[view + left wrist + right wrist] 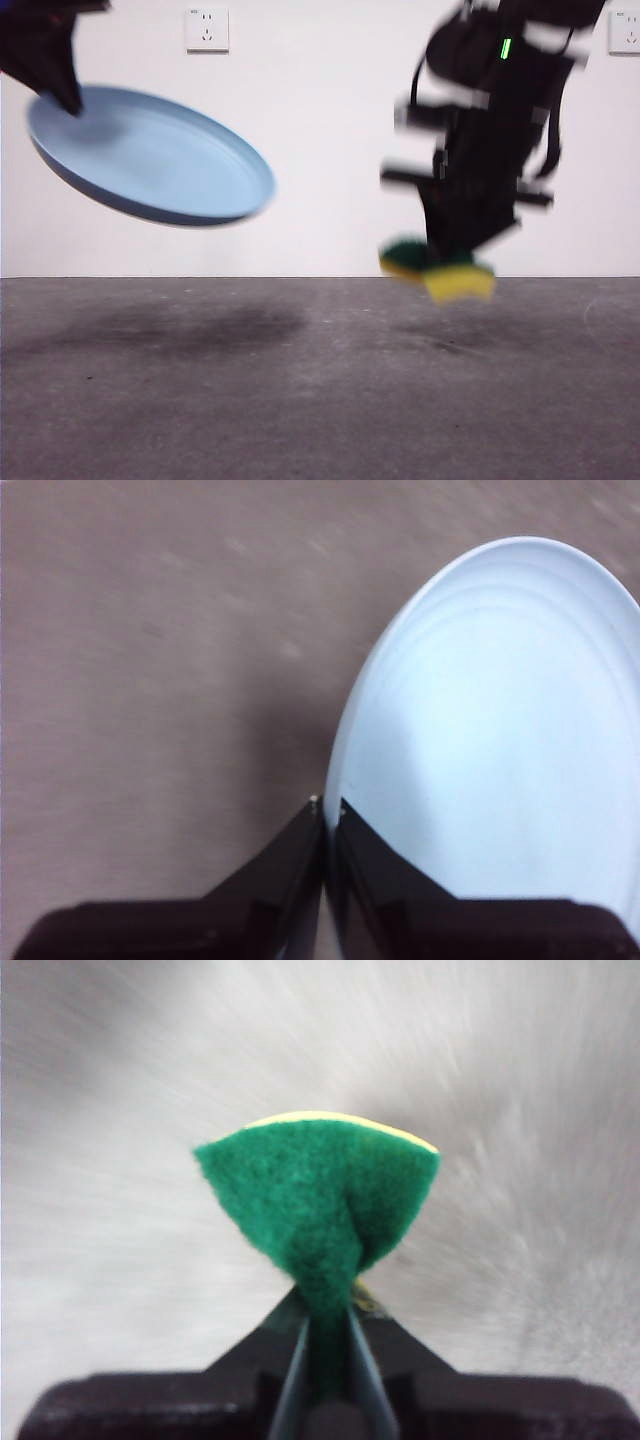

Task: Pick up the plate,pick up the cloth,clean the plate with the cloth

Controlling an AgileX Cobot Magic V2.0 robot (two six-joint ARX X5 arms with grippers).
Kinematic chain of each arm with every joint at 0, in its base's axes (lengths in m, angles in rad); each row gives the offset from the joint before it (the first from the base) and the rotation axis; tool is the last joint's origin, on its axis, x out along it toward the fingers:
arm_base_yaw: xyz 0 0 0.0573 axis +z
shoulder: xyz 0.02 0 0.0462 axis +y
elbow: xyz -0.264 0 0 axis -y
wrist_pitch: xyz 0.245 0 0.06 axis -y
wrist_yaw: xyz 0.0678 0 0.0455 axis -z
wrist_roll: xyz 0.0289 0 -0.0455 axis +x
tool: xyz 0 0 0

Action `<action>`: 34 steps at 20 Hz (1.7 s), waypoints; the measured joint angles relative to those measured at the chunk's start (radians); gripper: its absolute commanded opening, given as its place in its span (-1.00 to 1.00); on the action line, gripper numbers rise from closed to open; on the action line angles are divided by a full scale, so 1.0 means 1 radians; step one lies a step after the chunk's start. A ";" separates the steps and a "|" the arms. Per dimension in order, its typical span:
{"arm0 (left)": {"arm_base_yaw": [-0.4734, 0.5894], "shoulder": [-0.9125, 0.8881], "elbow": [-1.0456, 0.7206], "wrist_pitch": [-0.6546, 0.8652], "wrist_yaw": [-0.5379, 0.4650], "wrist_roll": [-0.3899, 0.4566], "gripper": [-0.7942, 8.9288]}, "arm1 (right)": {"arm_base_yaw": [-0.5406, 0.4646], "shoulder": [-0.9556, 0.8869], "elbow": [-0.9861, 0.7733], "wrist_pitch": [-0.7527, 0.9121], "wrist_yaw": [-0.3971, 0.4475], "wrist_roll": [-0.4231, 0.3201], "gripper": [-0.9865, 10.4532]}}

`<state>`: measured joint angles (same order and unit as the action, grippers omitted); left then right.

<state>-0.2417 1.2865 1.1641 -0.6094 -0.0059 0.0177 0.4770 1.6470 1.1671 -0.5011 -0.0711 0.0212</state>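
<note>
At about ten o'clock in the front view, the left gripper (70, 100) comes in from the top corner and pinches the upper rim of the light-blue plate (160, 160). The plate hangs in the air well above the grey table (300, 400), tilted so that its hollow face turns up and toward the camera, its low edge toward four o'clock. In the left wrist view the left gripper (328, 815) has its two black jaws drawn nearly together, with the plate's thin rim (480, 740) clamped between them.

A white wall socket (207, 29) sits at eleven o'clock on the wall behind, and another (625, 32) at the top right corner.

At about three o'clock the right gripper (450, 262) points down from a dark, blurred arm and holds the sponge (440, 272) clear of the table, green scouring layer uppermost and yellow foam below. In the right wrist view the right gripper (328, 1315) has its jaws squeezed narrow on the sponge (320, 1190), whose green side creases where it is pinched.
</note>
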 measured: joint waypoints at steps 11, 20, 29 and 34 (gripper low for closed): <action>-0.287 0.151 0.000 0.119 0.160 -0.099 -0.85 | 0.138 -0.233 0.003 0.005 -0.032 0.074 -0.85; -0.319 0.151 0.000 0.220 0.151 -0.136 -0.85 | 0.296 -0.152 0.003 -0.069 -0.024 0.099 -0.85; -0.248 0.151 0.000 0.167 0.239 -0.169 -0.85 | 0.229 -0.153 0.003 -0.166 0.489 0.044 -0.85; -0.248 0.151 0.000 0.165 0.283 -0.180 -0.85 | 0.192 -0.153 0.003 0.071 0.275 0.054 -0.85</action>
<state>-0.4900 1.4380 1.1637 -0.4446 0.2775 -0.1623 0.6689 1.4940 1.1706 -0.4301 0.2039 0.0753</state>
